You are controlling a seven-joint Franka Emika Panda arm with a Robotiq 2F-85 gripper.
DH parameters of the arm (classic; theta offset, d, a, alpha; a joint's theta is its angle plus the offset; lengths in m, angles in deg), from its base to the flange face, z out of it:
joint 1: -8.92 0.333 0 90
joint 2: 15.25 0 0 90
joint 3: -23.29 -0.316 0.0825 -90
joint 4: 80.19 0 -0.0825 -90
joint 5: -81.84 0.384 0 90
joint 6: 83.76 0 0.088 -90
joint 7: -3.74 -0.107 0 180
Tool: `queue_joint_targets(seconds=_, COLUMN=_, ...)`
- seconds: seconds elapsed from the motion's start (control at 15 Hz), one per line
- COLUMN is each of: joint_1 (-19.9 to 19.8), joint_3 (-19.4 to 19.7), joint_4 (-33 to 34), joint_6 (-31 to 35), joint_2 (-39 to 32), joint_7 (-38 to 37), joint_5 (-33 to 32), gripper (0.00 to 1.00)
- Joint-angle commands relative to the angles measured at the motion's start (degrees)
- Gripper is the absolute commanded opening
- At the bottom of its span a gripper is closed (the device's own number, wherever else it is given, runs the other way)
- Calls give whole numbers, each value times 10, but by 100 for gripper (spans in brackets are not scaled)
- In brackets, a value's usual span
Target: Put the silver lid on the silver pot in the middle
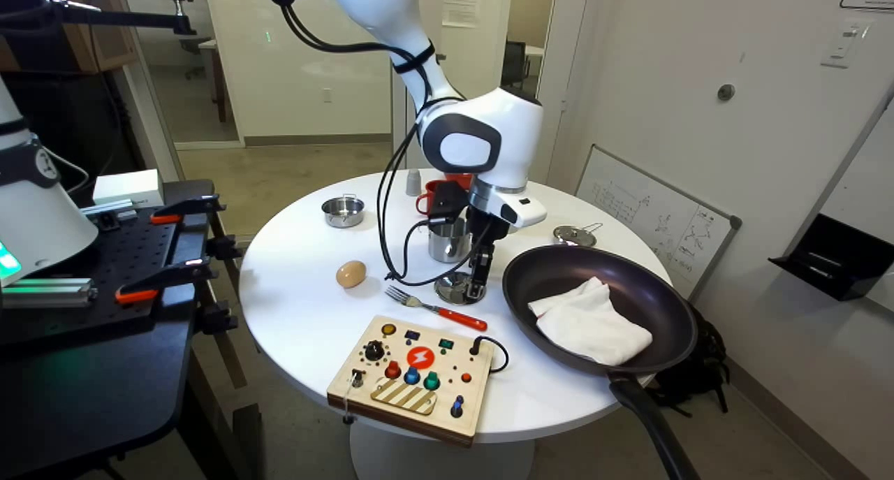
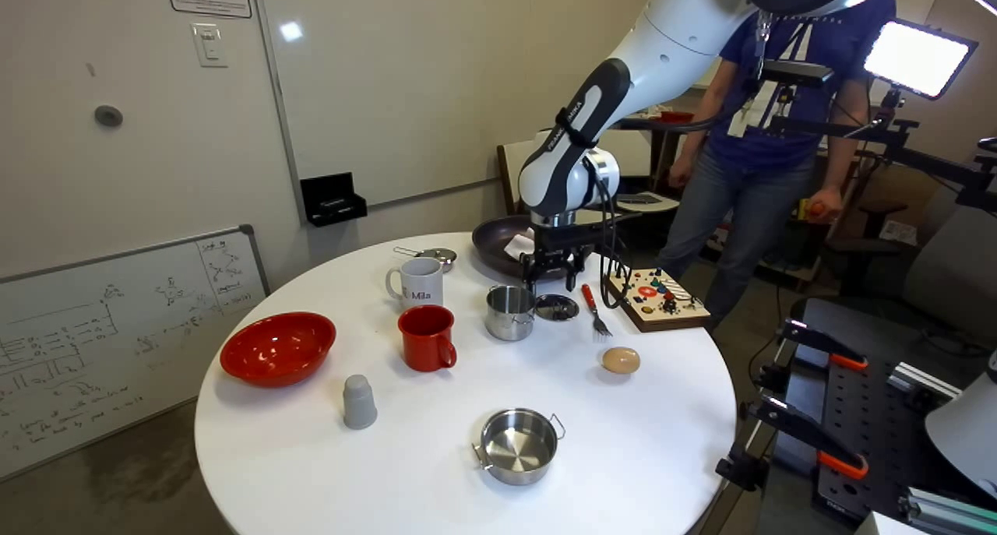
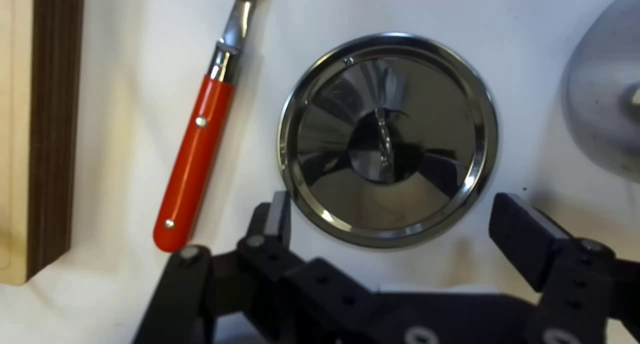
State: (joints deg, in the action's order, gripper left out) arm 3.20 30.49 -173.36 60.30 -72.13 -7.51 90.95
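The silver lid (image 3: 388, 204) lies flat on the white table, with a small upright loop handle at its centre. It shows in both exterior views (image 1: 450, 284) (image 2: 556, 307). The silver pot (image 2: 510, 321) stands upright beside the lid; the gripper's cables partly cover it in an exterior view (image 1: 445, 247), and only part of it shows at the right edge of the wrist view (image 3: 607, 93). My gripper (image 3: 392, 209) is open and empty, fingers pointing down at the lid (image 2: 551, 282), one finger on each side of its near part in the wrist view. Contact cannot be told.
A red-handled fork (image 1: 461, 318) and a wooden switch board (image 1: 412, 379) lie beside the lid. A black pan (image 1: 513, 284) holds a white cloth. An egg (image 2: 621, 360), red mug (image 2: 427, 340), grey mug (image 2: 420, 282), red bowl (image 2: 278, 352) and shallow silver pot (image 2: 518, 449) stand around.
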Motion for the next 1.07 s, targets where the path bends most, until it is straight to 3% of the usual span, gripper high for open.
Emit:
queue_joint_targets(seconds=0.0, joint_1=12, joint_3=4, joint_4=-22, joint_6=-13, joint_2=15, joint_7=-14, joint_5=-11, gripper=100)
queue_joint_targets(seconds=1.0, joint_1=15, joint_3=3, joint_4=-52, joint_6=-11, joint_2=25, joint_7=-24, joint_5=-5, gripper=100)
